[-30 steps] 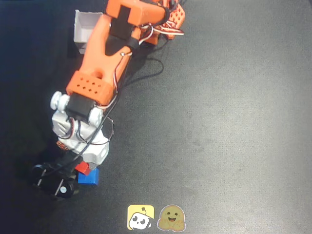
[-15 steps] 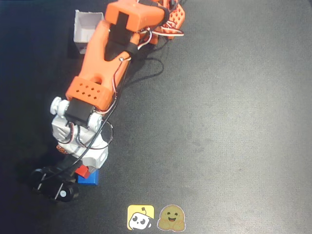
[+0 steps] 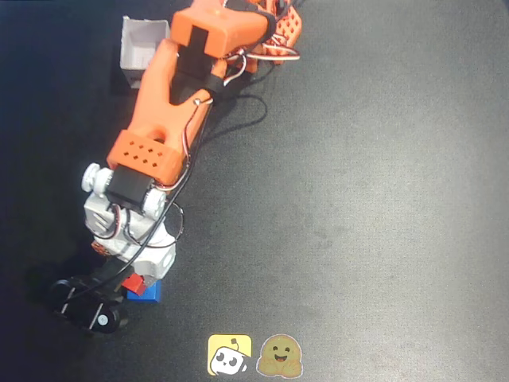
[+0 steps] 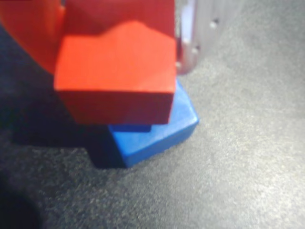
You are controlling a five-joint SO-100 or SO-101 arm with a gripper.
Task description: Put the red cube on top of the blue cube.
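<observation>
In the overhead view the red cube (image 3: 135, 282) peeks out from under the white gripper (image 3: 137, 278) at the lower left, overlapping the blue cube (image 3: 147, 292) on the dark table. The wrist view fills with the red cube (image 4: 114, 71), gripped between an orange finger (image 4: 28, 33) on the left and a pale finger (image 4: 190, 43) on the right. It hangs over the blue cube (image 4: 157, 133), offset up and left, so the blue cube's lower right corner shows. Whether the two cubes touch cannot be told.
A white open box (image 3: 139, 48) stands at the top left beside the orange arm (image 3: 171, 87). Two stickers, a yellow one (image 3: 229, 354) and a tan one (image 3: 279, 356), lie near the bottom edge. A black wrist part (image 3: 87, 306) juts out left of the cubes.
The arm has shifted slightly left and lower, carrying the red cube further over the blue cube. Less of the blue cube shows in the overhead view now.
</observation>
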